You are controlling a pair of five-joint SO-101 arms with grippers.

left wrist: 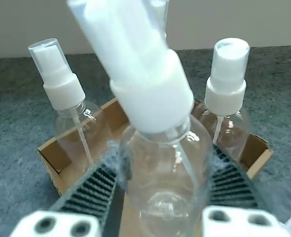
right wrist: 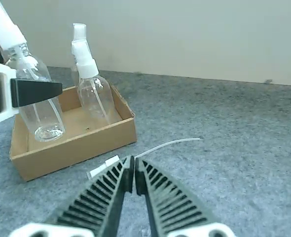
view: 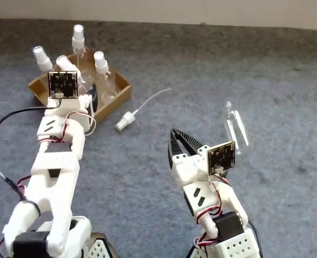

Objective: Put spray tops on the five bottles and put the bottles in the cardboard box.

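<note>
A: We've got the left gripper (left wrist: 163,187) clamped on a capped bottle (left wrist: 158,148) in the cardboard box (view: 115,102). The right gripper (right wrist: 134,177) is pinched together, empty.

B: The bare bottle (view: 237,128) lies apart on the carpet (view: 287,70). We'd guess it's light and slick, so grab it mid-body. Take the spray top (view: 125,121) by its collar, since the tube bends.

Upper left in the high view, a camera board (view: 62,84) is covering most of the held bottle (view: 67,65). Close to the left wrist lens, its spray top (left wrist: 135,74) is blurring and running past the edge.
</note>
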